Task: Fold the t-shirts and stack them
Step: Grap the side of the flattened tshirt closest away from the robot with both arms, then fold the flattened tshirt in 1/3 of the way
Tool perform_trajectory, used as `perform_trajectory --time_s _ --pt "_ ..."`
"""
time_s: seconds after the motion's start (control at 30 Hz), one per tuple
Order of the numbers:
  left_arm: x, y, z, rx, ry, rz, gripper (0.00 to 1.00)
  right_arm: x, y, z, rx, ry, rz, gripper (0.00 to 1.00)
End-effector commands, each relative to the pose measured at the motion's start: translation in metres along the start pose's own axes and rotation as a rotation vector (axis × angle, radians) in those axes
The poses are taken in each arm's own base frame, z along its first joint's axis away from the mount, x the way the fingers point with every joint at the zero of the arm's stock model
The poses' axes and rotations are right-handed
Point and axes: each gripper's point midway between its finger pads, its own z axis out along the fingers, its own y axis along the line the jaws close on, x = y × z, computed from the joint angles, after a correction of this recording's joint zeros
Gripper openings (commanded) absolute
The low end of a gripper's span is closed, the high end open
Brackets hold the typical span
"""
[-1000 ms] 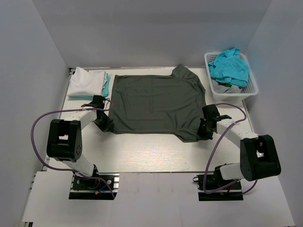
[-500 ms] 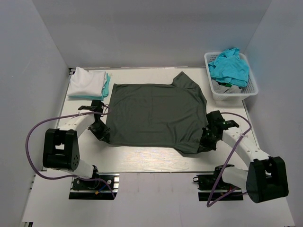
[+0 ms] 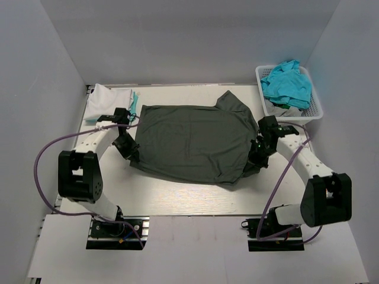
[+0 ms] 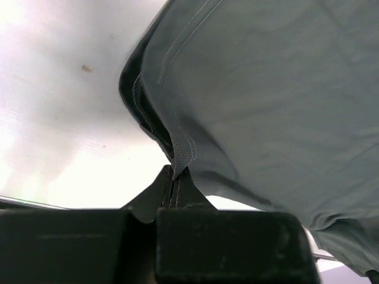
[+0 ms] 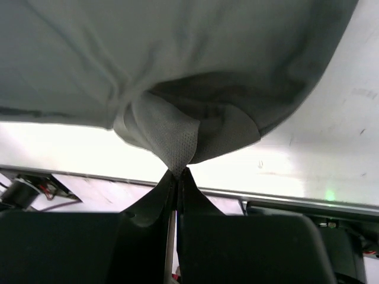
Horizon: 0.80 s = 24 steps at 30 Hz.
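On table point(image 3: 177, 198): dark shirt point(image 3: 192, 139) spread out. left claw point(image 3: 128, 149) pinches near-left hem shut; right claw point(image 3: 256, 157) pinches near-right corner shut, edge raised.

White arm links point(image 3: 92, 140), black joint housings point(image 3: 80, 174), purple looping cables point(image 3: 39, 167), black-fingered left tool point(image 4: 174, 176)

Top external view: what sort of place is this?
Likely a robot lab test cell, not a home: bare grey walls box in the white table, and the left gripper and right gripper pinch a dark charcoal t-shirt.
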Motion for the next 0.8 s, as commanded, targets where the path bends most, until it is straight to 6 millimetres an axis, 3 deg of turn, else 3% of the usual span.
perform_trajectory --time_s 0.0,0.13,0.23,0.4,0.53,0.77 --pt "-0.012 -0.009 -0.007 -0.005 0.010 0.024 0.00 -0.016 0.007 -0.014 -0.014 0.004 -0.009 0.00" --pt "-0.030 -0.023 -0.010 -0.006 -0.003 0.034 0.00 -0.038 0.014 -0.013 -0.032 0.019 0.015 0.00" --pt "-0.046 -0.037 -0.016 0.007 -0.018 0.045 0.00 -0.071 0.025 -0.027 -0.055 -0.035 0.002 0.00" --pt "-0.073 -0.055 -0.013 0.006 -0.033 0.046 0.00 -0.098 0.032 -0.030 -0.088 -0.033 -0.017 0.00" --pt "-0.087 -0.069 -0.010 0.010 -0.024 0.055 0.00 -0.114 0.037 -0.023 -0.109 -0.008 -0.018 0.00" --pt "-0.114 -0.069 0.007 -0.026 -0.043 -0.005 0.00 -0.154 0.033 -0.001 -0.073 -0.002 0.006 0.00"
